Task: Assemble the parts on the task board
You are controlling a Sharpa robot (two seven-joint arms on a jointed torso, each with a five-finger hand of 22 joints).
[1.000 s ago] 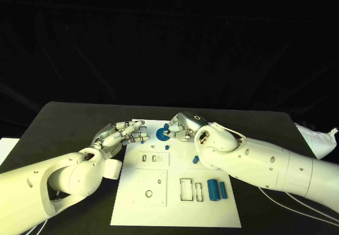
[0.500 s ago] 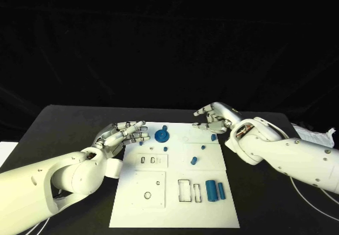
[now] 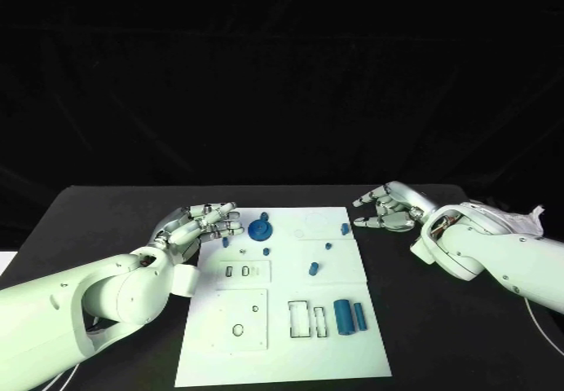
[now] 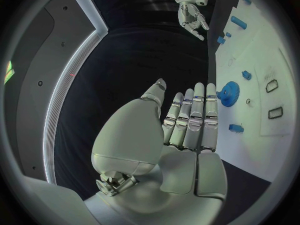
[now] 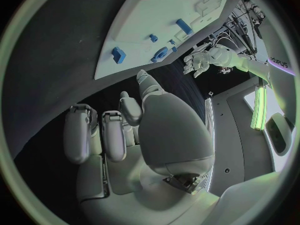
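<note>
With both the left robot hand [image 3: 200, 223] and right robot hand [image 3: 388, 210] empty and the right one's fingers curled, the next reach should come in from the side at a loose blue part [image 3: 314, 268] on the board [image 3: 282, 342].

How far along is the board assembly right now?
Done: a blue gear sits at the far end of the task board. In hand: nothing; the left robot hand and right robot hand hold nothing, both beside the board. Left: two blue cylinders lie next to outlined slots, and small blue pieces lie loose mid-board.
</note>
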